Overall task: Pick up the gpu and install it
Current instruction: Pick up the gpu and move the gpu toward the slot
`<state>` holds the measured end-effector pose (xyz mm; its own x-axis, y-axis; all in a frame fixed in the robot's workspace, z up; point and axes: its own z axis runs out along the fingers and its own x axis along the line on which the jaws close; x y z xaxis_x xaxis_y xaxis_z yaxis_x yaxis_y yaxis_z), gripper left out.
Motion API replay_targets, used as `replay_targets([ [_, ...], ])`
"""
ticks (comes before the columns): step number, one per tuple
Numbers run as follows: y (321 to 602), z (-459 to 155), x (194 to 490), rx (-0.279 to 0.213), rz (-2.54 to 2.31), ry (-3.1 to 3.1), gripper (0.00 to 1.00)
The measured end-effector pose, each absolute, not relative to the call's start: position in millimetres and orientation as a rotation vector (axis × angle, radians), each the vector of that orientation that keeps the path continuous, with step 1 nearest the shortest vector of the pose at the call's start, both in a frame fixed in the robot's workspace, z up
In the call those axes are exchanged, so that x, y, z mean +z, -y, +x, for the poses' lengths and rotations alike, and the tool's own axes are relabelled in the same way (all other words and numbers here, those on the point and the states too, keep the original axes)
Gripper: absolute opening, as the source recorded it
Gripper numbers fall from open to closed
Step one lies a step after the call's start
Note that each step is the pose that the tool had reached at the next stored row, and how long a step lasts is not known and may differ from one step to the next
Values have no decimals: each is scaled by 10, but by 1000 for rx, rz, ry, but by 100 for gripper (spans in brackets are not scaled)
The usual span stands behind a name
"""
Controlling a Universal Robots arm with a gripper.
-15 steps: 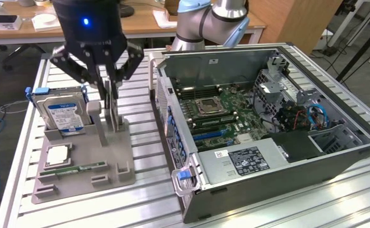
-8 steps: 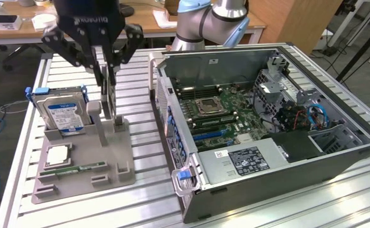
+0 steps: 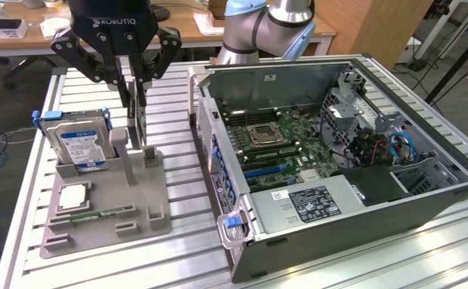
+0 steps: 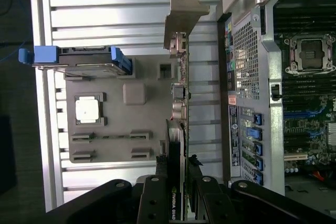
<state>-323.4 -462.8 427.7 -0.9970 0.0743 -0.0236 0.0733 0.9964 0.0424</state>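
- Pick-up step in hand: gripper (image 3: pixel 135 102) clamped on the gpu (image 3: pixel 140 129), jaws pressed against both flat faces.
- Held upright and edge-on at the grey holder (image 3: pixel 150 205), at 3 o'clock of the hard drive (image 3: pixel 77 141) in the exterior view; cannot tell whether lifted clear of its slot.
- Well apart from the open computer case (image 3: pixel 363 241), at 9 o'clock of it; not yet installed.
- Judged need: card vertical, silver bracket (image 4: pixel 181 19) clear of the holder's posts and the case wall, lower edge square to a motherboard (image 3: pixel 286 135) slot.

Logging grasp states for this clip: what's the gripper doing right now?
Gripper: closed, holding the thin flat black gpu card with a silver metal end bracket.
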Motion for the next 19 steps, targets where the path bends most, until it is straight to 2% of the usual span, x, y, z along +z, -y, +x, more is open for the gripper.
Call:
replay_targets([
  [19, 4626, -3202, 4277, 65, 115, -3114, 26],
])
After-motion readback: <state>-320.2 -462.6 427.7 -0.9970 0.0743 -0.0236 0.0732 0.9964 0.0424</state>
